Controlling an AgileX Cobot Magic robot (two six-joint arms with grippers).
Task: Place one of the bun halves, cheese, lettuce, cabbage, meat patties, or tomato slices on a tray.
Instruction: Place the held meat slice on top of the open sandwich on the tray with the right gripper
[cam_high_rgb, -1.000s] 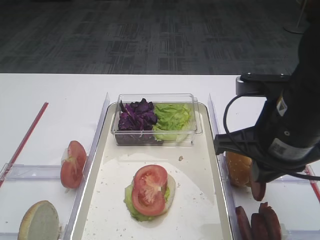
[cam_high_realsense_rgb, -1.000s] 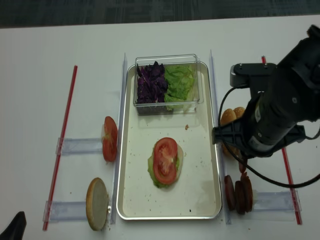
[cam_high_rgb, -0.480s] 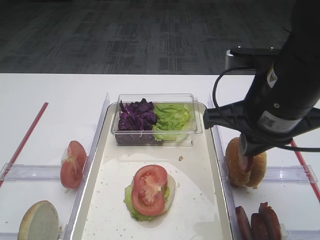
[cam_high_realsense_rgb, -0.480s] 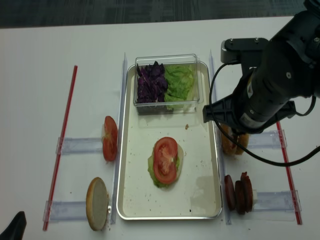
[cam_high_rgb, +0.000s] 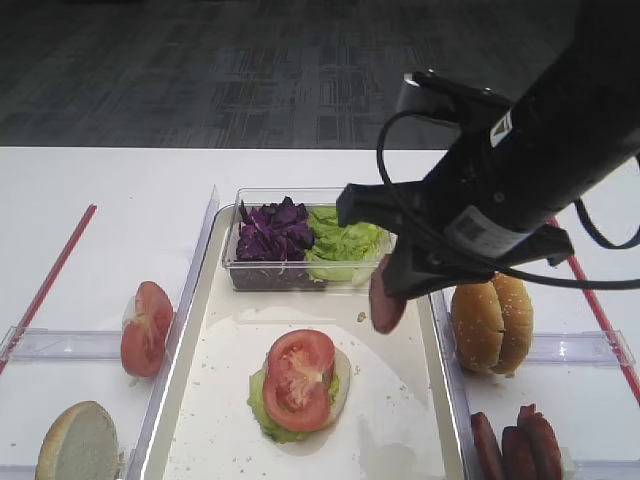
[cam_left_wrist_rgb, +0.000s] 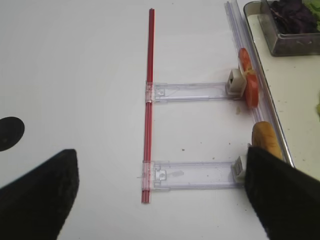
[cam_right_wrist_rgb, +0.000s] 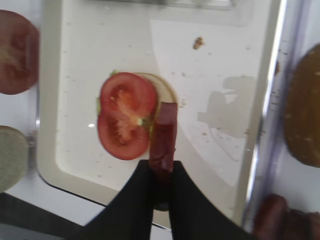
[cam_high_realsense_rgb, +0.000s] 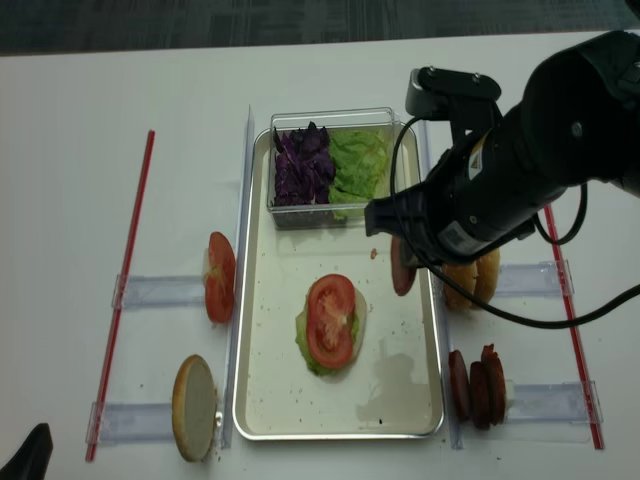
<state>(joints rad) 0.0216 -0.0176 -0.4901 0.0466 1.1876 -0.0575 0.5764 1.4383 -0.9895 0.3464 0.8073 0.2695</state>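
Left end effector (cam_left_wrist_rgb: 160, 200): jaws spread, nothing between, above bench (cam_left_wrist_rgb: 75, 75); tomato slice (cam_high_rgb: 298, 378) tops lettuce (cam_high_rgb: 262, 402) mid tray (cam_high_rgb: 400, 420); my right end effector (cam_right_wrist_rgb: 161, 175) clamps meat patty (cam_high_rgb: 386, 296) edgewise, hanging over tray just right of tomato slice

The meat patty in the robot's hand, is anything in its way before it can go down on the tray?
Nothing visible blocks it. The right hand holds the reddish-brown round meat patty edge-down in the air over the long off-white tray. Below lie only bare tray and the red tomato slice on its lettuce stack; the clear plastic tub sits farther back.
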